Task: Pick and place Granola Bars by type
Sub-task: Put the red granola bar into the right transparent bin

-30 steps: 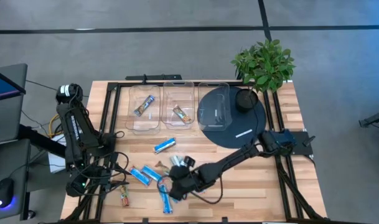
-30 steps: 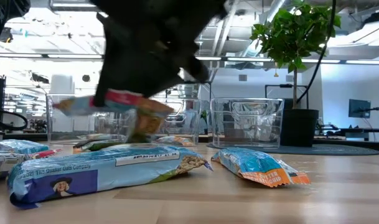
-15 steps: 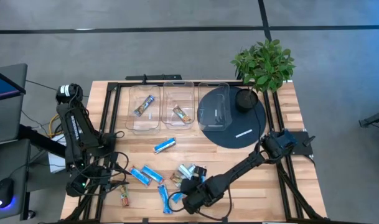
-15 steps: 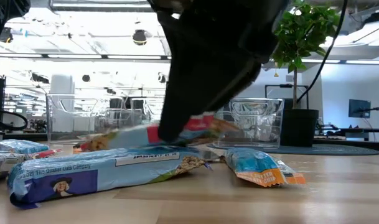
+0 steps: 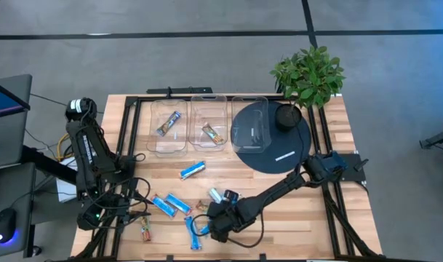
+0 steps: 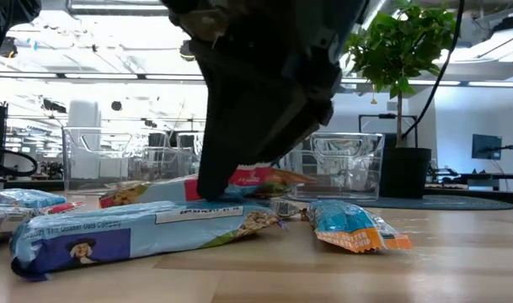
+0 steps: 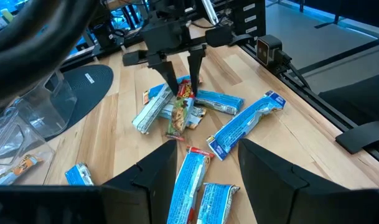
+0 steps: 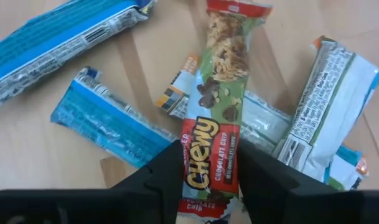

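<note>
I have the right gripper (image 5: pixel 215 220) low over the near part of the desk (image 5: pixel 294 218), its two fingers pinching one end of a red-and-green Chewy bar (image 8: pixel 215 112). In the right wrist view that bar lies lengthwise between the fingers, across a heap of other granola bars (image 7: pixel 177 109): a silvery-green one beside it and blue ones under and around it. From the low view the bar lies behind the long blue bar (image 6: pixel 138 229) at the front, and a shorter blue bar with an orange end (image 6: pixel 350 227) lies just beside it on the wood.

The desk is pale wooden planking in a black frame. More blue bars lie scattered toward the left of the pile, and one lone blue bar (image 5: pixel 193 169) lies between the pile and the bins. At the far edge stand three clear bins (image 5: pixel 210 124); the left one holds a bluish bar, the middle one an orange-brown bar. A dark round mat (image 5: pixel 283 149) lies under the rightmost bin, with a potted plant (image 5: pixel 308 73) at the far right corner.

The left gripper (image 7: pixel 195 186) waits at the desk's left near corner, fingers spread. Beyond the desk is grey floor and an open, brightly lit workshop.
</note>
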